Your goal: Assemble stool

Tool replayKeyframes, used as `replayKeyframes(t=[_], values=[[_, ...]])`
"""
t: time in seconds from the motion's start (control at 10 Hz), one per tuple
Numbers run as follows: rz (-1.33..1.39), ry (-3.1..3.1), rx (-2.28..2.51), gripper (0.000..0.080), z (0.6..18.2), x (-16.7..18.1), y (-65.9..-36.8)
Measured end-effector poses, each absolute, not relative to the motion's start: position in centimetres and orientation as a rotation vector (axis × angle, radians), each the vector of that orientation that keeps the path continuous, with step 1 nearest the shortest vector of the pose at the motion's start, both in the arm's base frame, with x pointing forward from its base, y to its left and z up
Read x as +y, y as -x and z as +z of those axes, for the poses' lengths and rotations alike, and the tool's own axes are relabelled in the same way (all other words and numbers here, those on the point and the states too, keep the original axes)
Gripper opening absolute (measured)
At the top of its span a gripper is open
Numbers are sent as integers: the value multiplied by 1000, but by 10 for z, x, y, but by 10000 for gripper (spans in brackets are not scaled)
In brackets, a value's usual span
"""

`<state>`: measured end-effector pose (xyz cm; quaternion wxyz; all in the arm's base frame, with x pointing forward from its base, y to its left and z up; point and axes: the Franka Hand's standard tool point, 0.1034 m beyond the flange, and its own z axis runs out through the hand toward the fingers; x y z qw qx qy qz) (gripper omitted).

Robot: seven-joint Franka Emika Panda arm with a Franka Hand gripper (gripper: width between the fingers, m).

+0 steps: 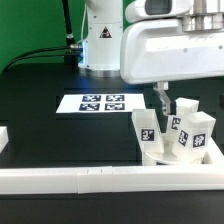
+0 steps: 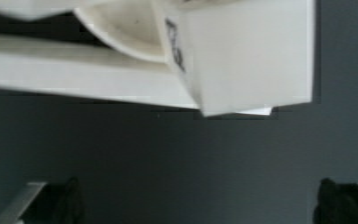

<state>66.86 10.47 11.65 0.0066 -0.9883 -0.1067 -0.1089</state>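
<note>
The marker board [image 1: 103, 103] is lying on the black table [image 1: 40, 120], at about ten o'clock from the round seat [image 1: 160, 153]. The seat is sitting against the white border rail [image 1: 110, 178], with three tagged leg blocks [image 1: 193, 133] standing in it. The gripper [image 1: 162, 100] is hovering just behind them at twelve o'clock, jaws spread apart and holding nothing.

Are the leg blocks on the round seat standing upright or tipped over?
Upright or nearly so: in the exterior view three leg blocks rise from the round seat, tagged faces outward. One leans slightly.
</note>
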Motion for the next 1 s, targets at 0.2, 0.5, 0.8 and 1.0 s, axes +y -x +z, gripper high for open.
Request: replayKeyframes(t=[0.2, 0.5, 0.8, 1.0], values=[[-328, 3061, -708, 649, 114, 104, -674], [-318, 3034, -1007, 649, 114, 95, -676], [44, 2975, -1202, 649, 107, 97, -661], [57, 2937, -1359, 649, 109, 103, -668]])
